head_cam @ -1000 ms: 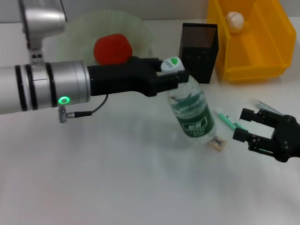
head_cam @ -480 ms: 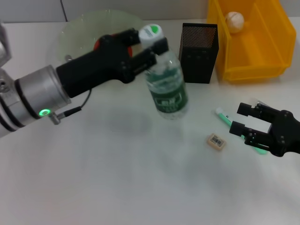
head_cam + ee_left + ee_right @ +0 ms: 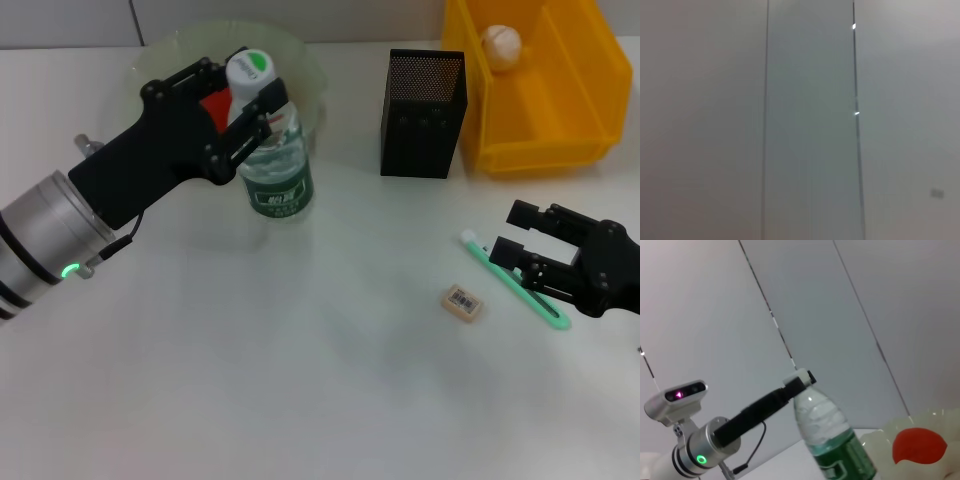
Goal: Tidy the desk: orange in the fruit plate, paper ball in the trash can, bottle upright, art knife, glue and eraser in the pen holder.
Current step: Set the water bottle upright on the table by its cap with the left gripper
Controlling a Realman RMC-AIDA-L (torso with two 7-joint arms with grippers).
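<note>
My left gripper (image 3: 245,90) is shut on the neck of the clear bottle (image 3: 276,175), just under its green-and-white cap. The bottle stands almost upright in front of the glass fruit plate (image 3: 305,60); I cannot tell whether its base touches the table. The orange (image 3: 213,103) lies in the plate, mostly hidden by the gripper. The right wrist view shows the bottle (image 3: 832,447), the orange (image 3: 918,445) and the left gripper (image 3: 799,381). My right gripper (image 3: 516,232) is open at the right, just above a slim green tool (image 3: 520,288). The eraser (image 3: 462,302) lies left of it. The paper ball (image 3: 501,43) sits in the yellow bin (image 3: 560,110).
The black mesh pen holder (image 3: 423,100) stands between the plate and the yellow bin. The left arm's silver forearm (image 3: 45,235) reaches in from the left edge. White table surface stretches along the front.
The left gripper carried the bottle leftward and back toward the plate, bringing it from tilted to nearly upright. The right gripper barely shifted and stays open over the green tool.
</note>
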